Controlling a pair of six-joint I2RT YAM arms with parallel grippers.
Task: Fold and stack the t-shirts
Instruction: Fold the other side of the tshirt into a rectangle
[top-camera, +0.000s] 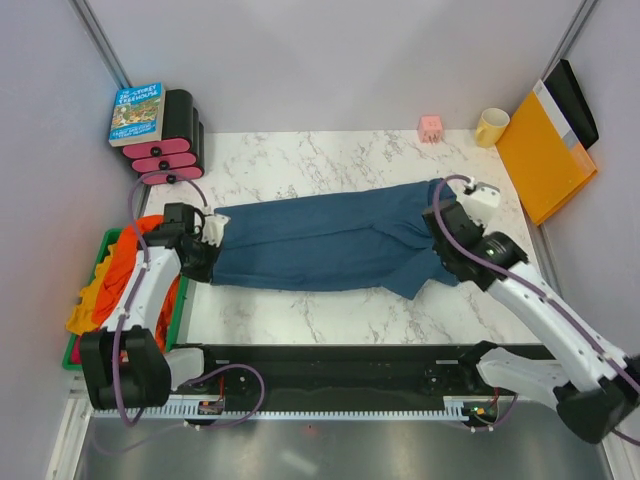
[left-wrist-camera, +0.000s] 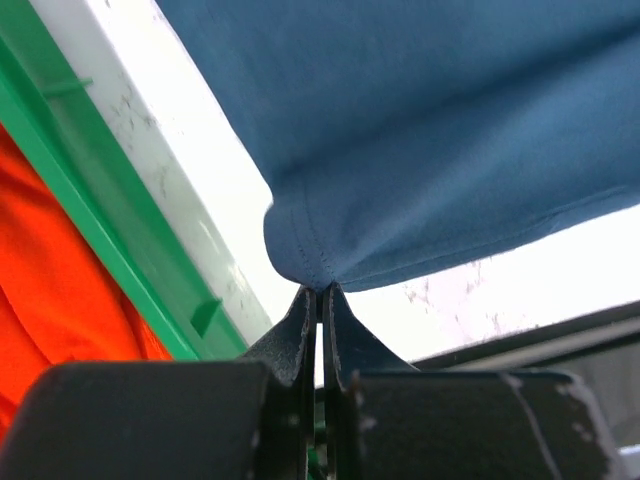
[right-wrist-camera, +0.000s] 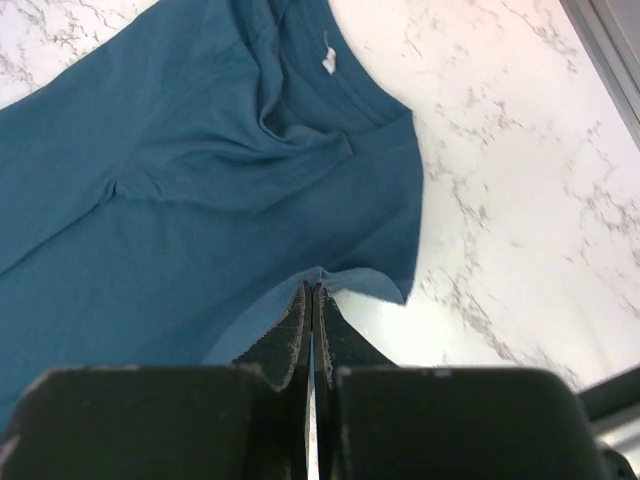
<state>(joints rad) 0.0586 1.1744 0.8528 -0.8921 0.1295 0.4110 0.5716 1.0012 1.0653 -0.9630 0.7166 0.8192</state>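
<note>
Left gripper is pinched shut on a hem corner of the teal-blue t-shirt. The right gripper is closed just as tightly on the cloth edge beside the sleeve, below the collar. Between them the shirt lies across the middle of the counter as a long band, hem toward the left arm and neck toward the right. It looks narrowed lengthwise, though the pictures do not settle whether a full fold has been made.

By that reading the task is at an early stage. One shirt is being handled, no finished folded shirt is seen, and no stack has been started anywhere on the counter. The cross folds on this shirt and all work on the others are left to do.

The other shirts sit bunched in the green bin off the left edge of the counter. One is an orange t-shirt and one a yellow t-shirt. More may lie beneath them, hidden.

Along the far edge there is one book on a black-and-pink rack, one small pink block, one yellow mug and one orange-yellow folder.
</note>
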